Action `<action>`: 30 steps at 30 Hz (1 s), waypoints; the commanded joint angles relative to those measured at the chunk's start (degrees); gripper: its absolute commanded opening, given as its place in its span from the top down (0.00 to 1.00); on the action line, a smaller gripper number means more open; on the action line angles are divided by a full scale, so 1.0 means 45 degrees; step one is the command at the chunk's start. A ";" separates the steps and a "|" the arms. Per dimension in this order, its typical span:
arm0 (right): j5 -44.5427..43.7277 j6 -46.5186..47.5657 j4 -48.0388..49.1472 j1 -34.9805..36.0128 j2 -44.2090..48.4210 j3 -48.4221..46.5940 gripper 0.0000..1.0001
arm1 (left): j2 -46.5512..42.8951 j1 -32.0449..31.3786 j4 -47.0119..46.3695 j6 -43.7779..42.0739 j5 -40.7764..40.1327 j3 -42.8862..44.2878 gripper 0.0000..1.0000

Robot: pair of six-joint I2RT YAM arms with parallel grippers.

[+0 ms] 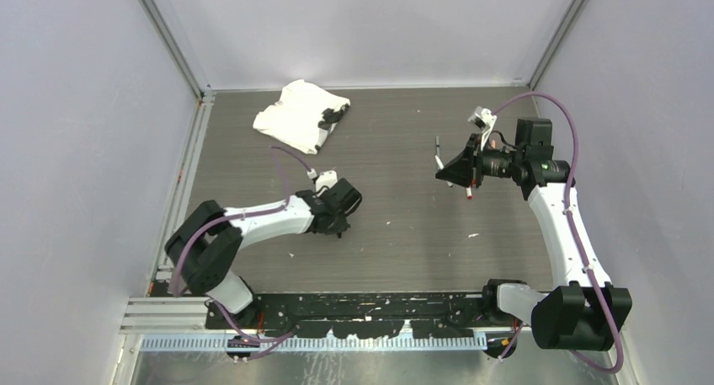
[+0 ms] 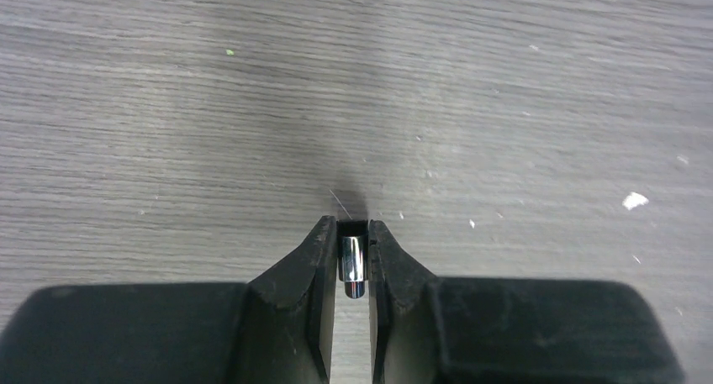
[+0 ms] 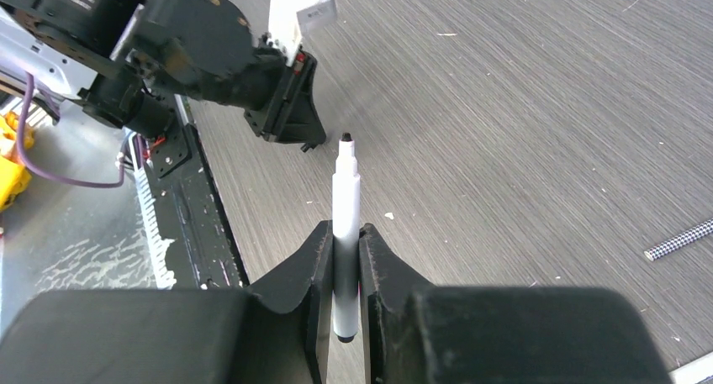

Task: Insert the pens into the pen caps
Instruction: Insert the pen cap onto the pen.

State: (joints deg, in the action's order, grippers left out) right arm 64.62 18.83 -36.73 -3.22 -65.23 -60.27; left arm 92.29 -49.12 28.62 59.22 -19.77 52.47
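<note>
My left gripper (image 1: 339, 225) is down at the table left of centre. In the left wrist view its jaws (image 2: 352, 229) are shut on a tiny glossy silver pen cap (image 2: 353, 260) that stands upright between the fingertips. My right gripper (image 1: 444, 176) hovers above the table at the right, pointing left. It is shut on a white-barrelled pen (image 3: 345, 201) whose dark pointed tip (image 3: 345, 138) sticks out past the fingers (image 3: 315, 258) toward the left arm (image 3: 202, 52). The pen shows as a thin white line (image 1: 438, 152) in the top view. Other pens are in view.
A crumpled white cloth (image 1: 295, 115) with a black item (image 1: 333, 115) on it lies at the back left. A thin striped stick (image 3: 679, 239) lies on the table to the right. Small white flecks (image 1: 472, 235) dot the wood. A black rail (image 1: 370, 305) runs along the near edge.
</note>
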 commanded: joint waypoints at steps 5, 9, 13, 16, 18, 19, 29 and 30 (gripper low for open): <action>0.0508 0.0397 0.0373 0.0347 0.0711 0.0600 0.99 | -0.5250 -0.0041 -0.8898 -0.3353 0.2466 -0.3820 0.99; 0.0220 -0.0321 0.1507 0.0910 0.1150 0.1195 0.99 | -0.6868 -0.0041 -1.2168 -0.3687 0.2804 -0.5145 0.99; -0.0042 -0.1166 0.2822 0.1953 0.1481 0.1789 0.99 | -0.7552 -0.0041 -1.5667 -0.3357 0.3038 -0.6179 0.99; 0.0001 -0.1960 0.3901 0.2636 0.1726 0.2315 0.96 | -0.7557 -0.0041 -1.7737 -0.3122 0.2993 -0.6539 0.99; 0.0238 -0.2888 0.5100 0.2985 0.1886 0.2767 0.96 | -0.7290 -0.0041 -1.8916 -0.2986 0.3049 -0.6619 0.99; 0.0429 -0.3478 0.5878 0.3131 0.1902 0.3017 0.96 | -0.7123 -0.0041 -1.9517 -0.2941 0.3102 -0.6610 0.99; 0.0116 -0.7621 1.1325 0.4354 0.1230 0.4495 0.99 | -0.4350 -0.0411 -2.4090 -0.2775 0.3265 -0.5602 0.99; 0.0047 -0.7964 1.1927 0.4404 0.1239 0.4735 0.99 | -0.4058 -0.0563 -2.4538 -0.2780 0.3073 -0.5482 0.99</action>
State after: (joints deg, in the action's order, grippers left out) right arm 65.58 -8.29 2.59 15.42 -59.88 -40.73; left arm 70.39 -49.84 -67.48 47.51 -4.69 24.60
